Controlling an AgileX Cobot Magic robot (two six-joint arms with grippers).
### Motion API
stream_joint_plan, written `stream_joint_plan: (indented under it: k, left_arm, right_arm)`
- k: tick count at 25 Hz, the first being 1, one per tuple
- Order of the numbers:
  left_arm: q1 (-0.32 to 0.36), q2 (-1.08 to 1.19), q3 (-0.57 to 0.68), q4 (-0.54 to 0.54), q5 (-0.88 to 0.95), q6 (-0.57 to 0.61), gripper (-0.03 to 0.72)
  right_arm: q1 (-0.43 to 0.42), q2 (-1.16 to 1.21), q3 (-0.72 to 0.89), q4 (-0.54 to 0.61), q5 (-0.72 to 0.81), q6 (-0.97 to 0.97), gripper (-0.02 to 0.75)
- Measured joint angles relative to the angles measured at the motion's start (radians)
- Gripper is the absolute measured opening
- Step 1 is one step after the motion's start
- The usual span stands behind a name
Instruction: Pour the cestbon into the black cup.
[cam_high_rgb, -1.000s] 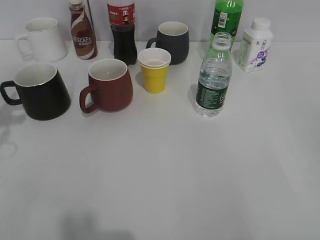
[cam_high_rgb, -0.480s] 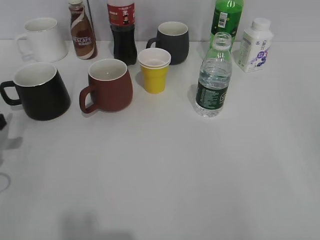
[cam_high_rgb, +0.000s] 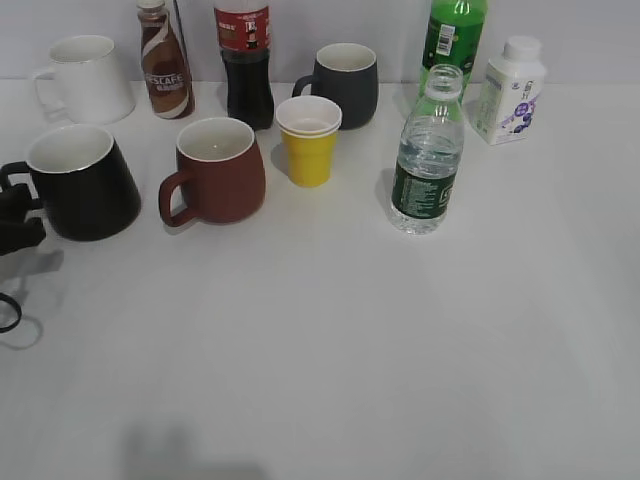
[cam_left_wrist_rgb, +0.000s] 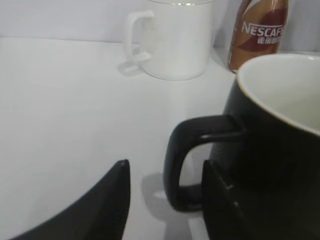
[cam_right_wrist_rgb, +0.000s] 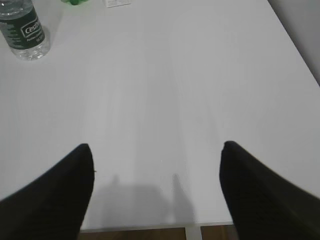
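The exterior view showed a white table (cam_high_rgb: 330, 350) with the water bottle (cam_high_rgb: 428, 155) standing upright on it, its neck without a cap. I take this bottle as the landmark. Far to the left of it, near the left edge of the table, stood the black cup (cam_high_rgb: 82, 182) with its white inside facing up and its handle turned to the left. Between the cup and the bottle stood a brown-red mug (cam_high_rgb: 217, 170) and, nearer to the bottle, a yellow paper cup (cam_high_rgb: 308, 139). Behind and to the left of the bottle were a dark grey mug (cam_high_rgb: 343, 83), a cola bottle (cam_high_rgb: 246, 62), a coffee bottle (cam_high_rgb: 165, 61) and a white mug (cam_high_rgb: 86, 78). Just behind the bottle stood a green soda bottle (cam_high_rgb: 453, 38), and to the right behind it a small white milk bottle (cam_high_rgb: 510, 77).

The left gripper (cam_high_rgb: 15, 225) was at the left edge, just beside the handle of the black cup. In the left wrist view its fingers (cam_left_wrist_rgb: 107, 200) were apart, with the handle in the gap between them; one finger was close to the cup wall, but I cannot tell if it touched.

In the right wrist view the right gripper (cam_right_wrist_rgb: 157, 187) was spread wide over bare table, well apart from the bottle, which was far in the upper left corner.
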Motion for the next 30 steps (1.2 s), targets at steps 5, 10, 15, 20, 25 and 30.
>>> stream_joint_plan:
  k: [5, 10, 15, 20, 25, 30]
  left_arm:
    - [0.000, 0.031, -0.045, -0.001, 0.001, 0.000, 0.358]
    - [0.001, 0.072, -0.115, 0.000, 0.002, 0.000, 0.313]
    - [0.003, 0.088, -0.141, 0.006, 0.006, 0.005, 0.068]
    - [0.007, 0.070, -0.141, 0.052, 0.031, 0.013, 0.041]
    - [0.007, -0.029, -0.140, 0.076, 0.056, 0.020, 0.041]
    - [0.007, -0.142, -0.140, 0.097, 0.092, 0.020, 0.041]
  right_arm:
    - [0.000, 0.000, 0.000, 0.000, 0.000, 0.000, 0.588]
    - [0.000, 0.000, 0.000, 0.000, 0.000, 0.000, 0.588]
    - [0.000, 0.000, 0.000, 0.005, 0.000, 0.000, 0.588]
    - [0.000, 0.000, -0.001, 0.065, -0.004, -0.049, 0.588]
    - [0.000, 0.092, -0.023, 0.163, -0.260, -0.237, 0.588]
    - [0.000, 0.306, -0.023, 0.374, -0.737, -0.398, 0.588]
